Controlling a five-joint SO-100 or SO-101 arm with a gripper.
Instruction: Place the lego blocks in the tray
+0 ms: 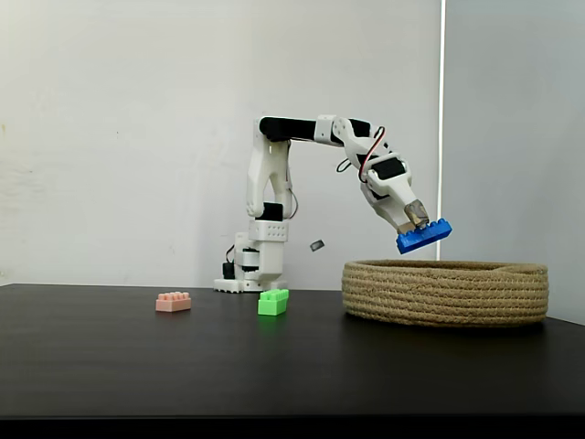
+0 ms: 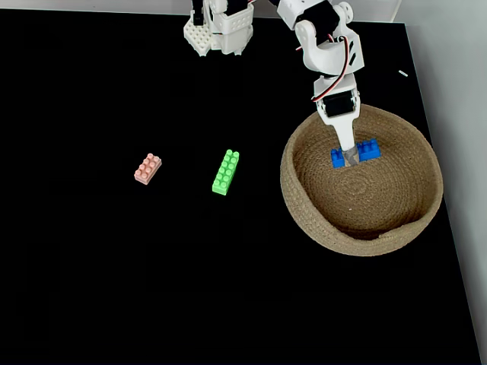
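Observation:
My gripper [image 1: 418, 222] [image 2: 349, 156] is shut on the blue lego block [image 1: 424, 236] [image 2: 367, 150], holding it tilted in the air just above the rim of the tray [image 1: 445, 293] [image 2: 304, 209], a wide round basket of coiled tan rope. Seen from above, the blue block hangs over the tray's far inner part. The bright green lego block [image 1: 273, 302] [image 2: 226, 172] lies on the black table left of the tray. The pale pink lego block [image 1: 174, 302] [image 2: 148, 168] lies further left.
The arm's white base [image 1: 251, 265] [image 2: 219, 30] stands at the back of the black table [image 1: 183, 366] [image 2: 114, 266]. A white wall rises behind. A small white scrap [image 2: 402, 74] lies near the table's right edge.

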